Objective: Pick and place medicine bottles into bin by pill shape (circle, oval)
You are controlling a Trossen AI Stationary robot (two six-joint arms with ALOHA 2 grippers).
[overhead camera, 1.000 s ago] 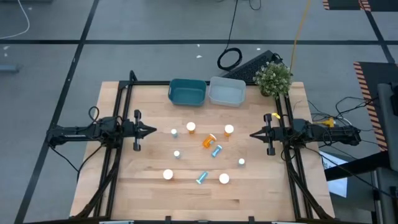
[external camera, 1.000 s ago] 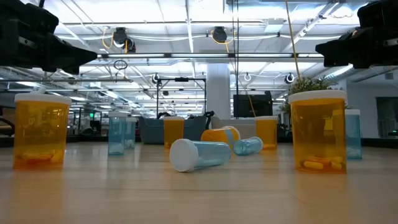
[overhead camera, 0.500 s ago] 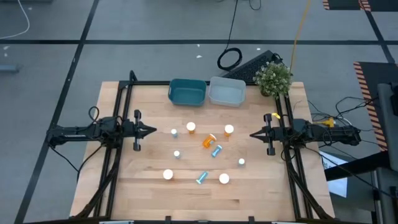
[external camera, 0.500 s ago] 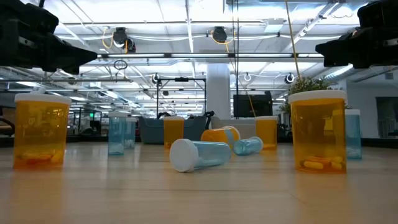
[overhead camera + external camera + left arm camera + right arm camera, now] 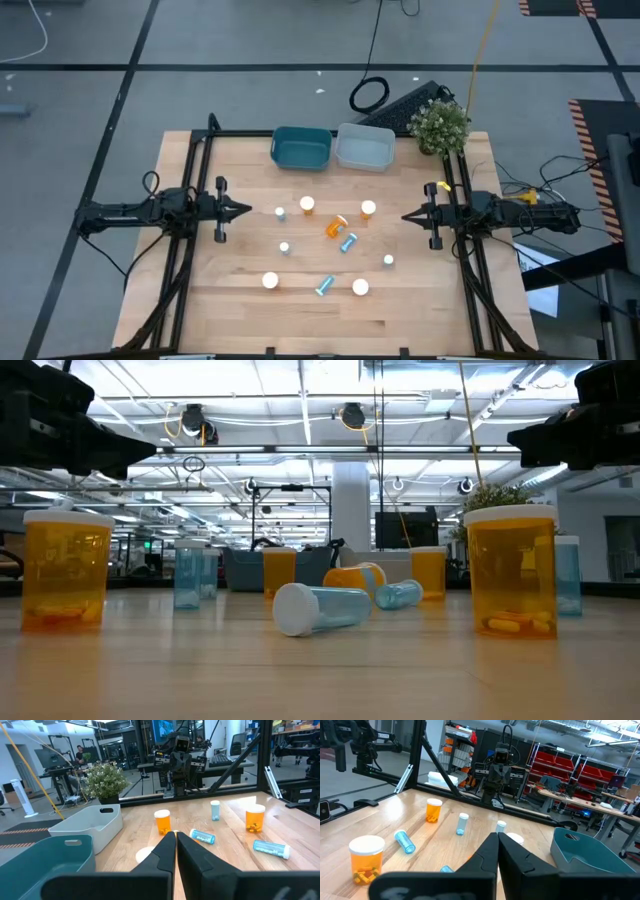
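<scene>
Mostly upright medicine bottles (image 5: 307, 206), orange white-capped, slimmer pale-blue

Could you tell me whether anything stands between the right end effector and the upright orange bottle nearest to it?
Nothing visible does. The right end effector points across bare table toward the upright orange bottle, which stands apart from the tipped orange bottle.

Pale matt wood table (image 5: 230, 300); translucent orange plastic bottles (image 5: 511, 572) under smooth white caps; matt plastic bins (image 5: 301, 148).
</scene>
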